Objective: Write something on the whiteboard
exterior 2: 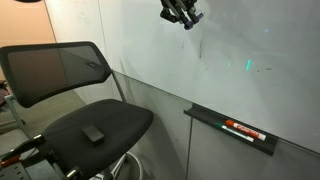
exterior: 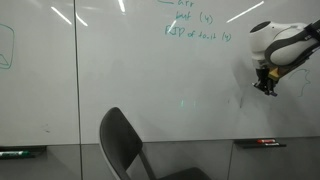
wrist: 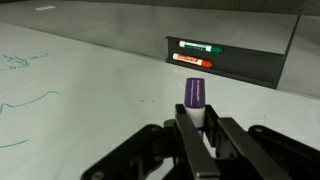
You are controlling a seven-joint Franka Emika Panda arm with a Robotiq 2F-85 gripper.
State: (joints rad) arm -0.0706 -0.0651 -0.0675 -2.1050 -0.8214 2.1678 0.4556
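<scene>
The whiteboard (exterior: 150, 80) is a very large glossy white wall board with green handwriting (exterior: 195, 28) near its top. It also fills an exterior view (exterior 2: 250, 60) and the wrist view (wrist: 90, 90). My gripper (exterior: 265, 88) hangs at the board's right part, below and to the right of the handwriting; it also shows in an exterior view (exterior 2: 183, 17). In the wrist view my gripper (wrist: 200, 125) is shut on a marker (wrist: 195, 100) with a purple cap and white body, pointing at the board. I cannot tell whether the tip touches the board.
A black office chair (exterior: 125, 145) stands in front of the board; a small dark object (exterior 2: 93, 133) lies on its seat (exterior 2: 100, 125). A black tray (wrist: 225, 60) on the board holds a green marker (wrist: 200, 46) and a red marker (wrist: 192, 61). Another tray (exterior: 22, 152) is at the lower left.
</scene>
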